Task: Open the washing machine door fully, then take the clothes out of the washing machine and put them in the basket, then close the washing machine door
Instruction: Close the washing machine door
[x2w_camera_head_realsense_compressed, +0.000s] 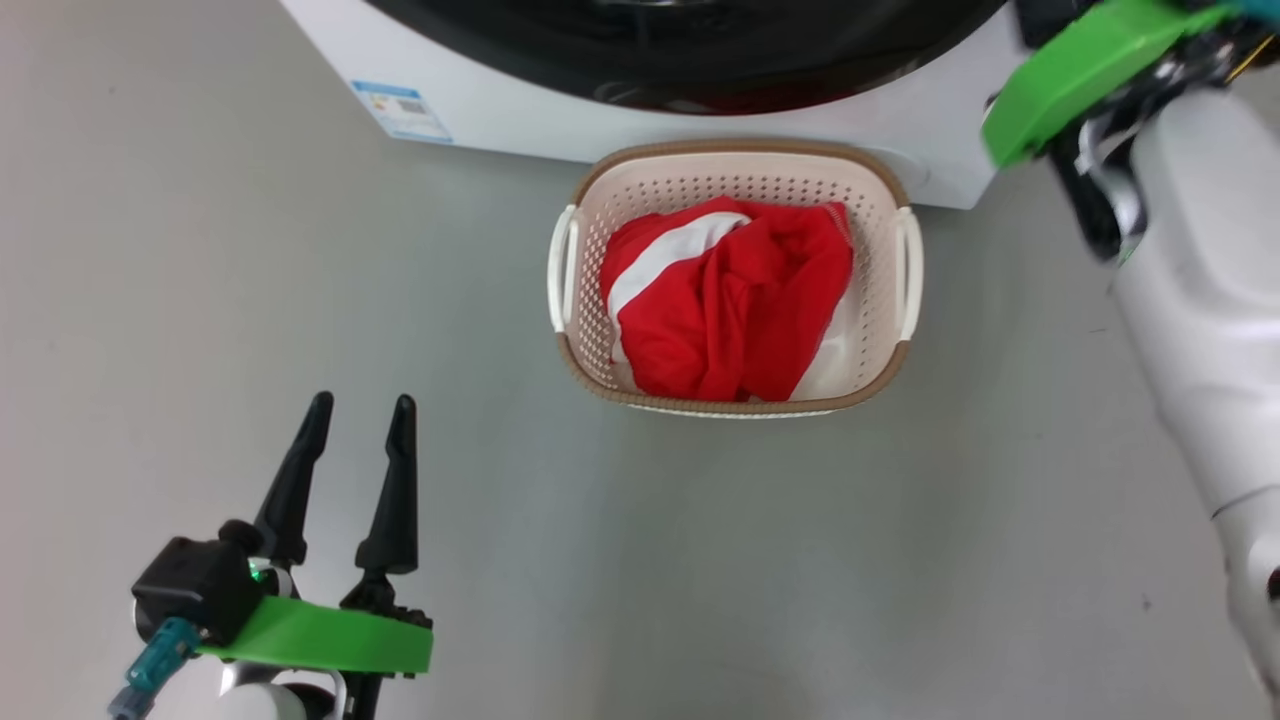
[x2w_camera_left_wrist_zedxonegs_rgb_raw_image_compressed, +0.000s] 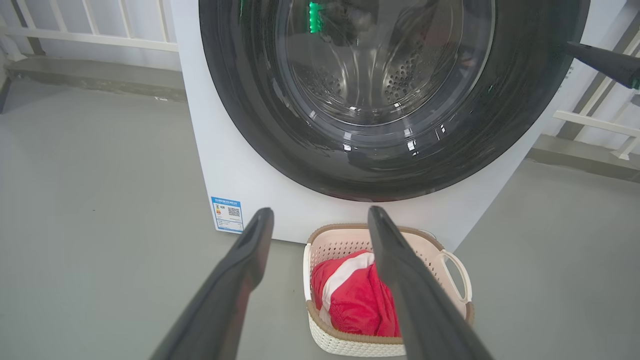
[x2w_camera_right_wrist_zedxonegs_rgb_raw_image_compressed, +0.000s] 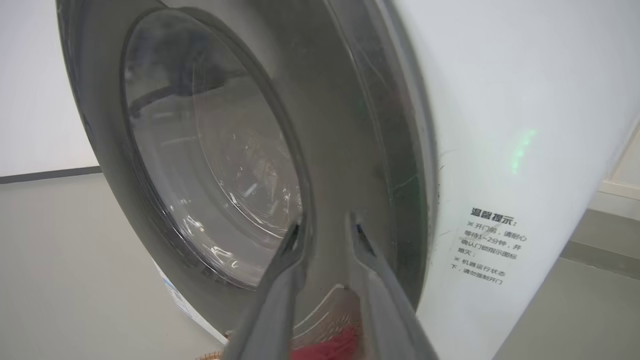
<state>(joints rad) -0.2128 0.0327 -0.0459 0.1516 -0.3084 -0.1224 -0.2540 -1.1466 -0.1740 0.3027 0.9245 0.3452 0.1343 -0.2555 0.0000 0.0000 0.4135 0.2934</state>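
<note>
The washing machine (x2w_camera_left_wrist_zedxonegs_rgb_raw_image_compressed: 235, 165) stands with the washing machine door (x2w_camera_left_wrist_zedxonegs_rgb_raw_image_compressed: 390, 165) shut flat against its white front; the steel drum shows through the clear window. On the floor just in front sits the basket (x2w_camera_head_realsense_compressed: 740, 148), holding the red clothes (x2w_camera_head_realsense_compressed: 730, 300) with a white stripe. My left gripper (x2w_camera_head_realsense_compressed: 362, 402) is open and empty, low at the left and well short of the basket (x2w_camera_left_wrist_zedxonegs_rgb_raw_image_compressed: 340, 245). In the right wrist view my right gripper (x2w_camera_right_wrist_zedxonegs_rgb_raw_image_compressed: 325, 225) is close against the door's black rim (x2w_camera_right_wrist_zedxonegs_rgb_raw_image_compressed: 340, 150), its fingers a narrow gap apart with nothing between them.
Grey floor spreads around the machine and basket. My pale right forearm (x2w_camera_head_realsense_compressed: 1200, 300) reaches up the right side of the head view. A white railing (x2w_camera_left_wrist_zedxonegs_rgb_raw_image_compressed: 90, 37) runs behind the machine on the left. A blue label (x2w_camera_head_realsense_compressed: 402, 110) marks the machine's lower left front.
</note>
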